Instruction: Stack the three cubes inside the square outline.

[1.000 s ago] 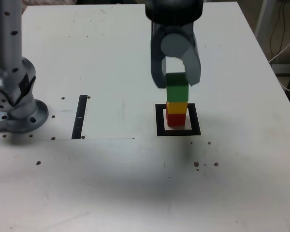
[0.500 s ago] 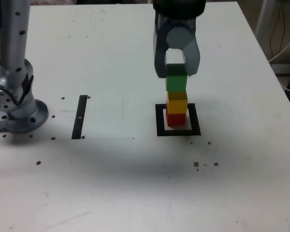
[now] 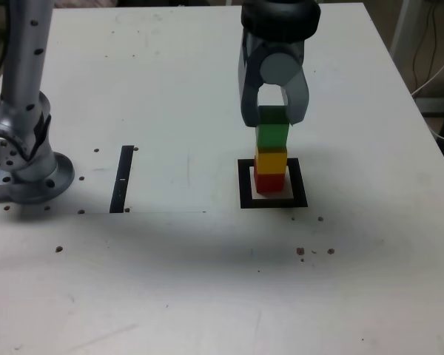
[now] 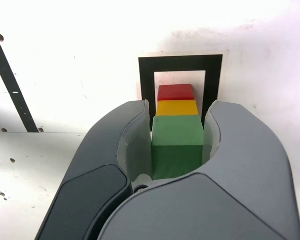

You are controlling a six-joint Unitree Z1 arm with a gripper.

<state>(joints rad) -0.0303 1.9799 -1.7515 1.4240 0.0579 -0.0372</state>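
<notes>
Exterior view: fingers (image 3: pixel 273 118), clamped on green cube (image 3: pixel 272 134), are above yellow cube (image 3: pixel 271 159)

The 3 cubes are standing in 1 upright column inside the square outline (image 3: pixel 273 202), a thick black frame with a white centre. The red cube (image 3: pixel 269 181) is sitting lowest, the yellow cube (image 3: pixel 271 160) lying on it, the slightly larger green cube (image 3: pixel 272 133) topping both.
</notes>
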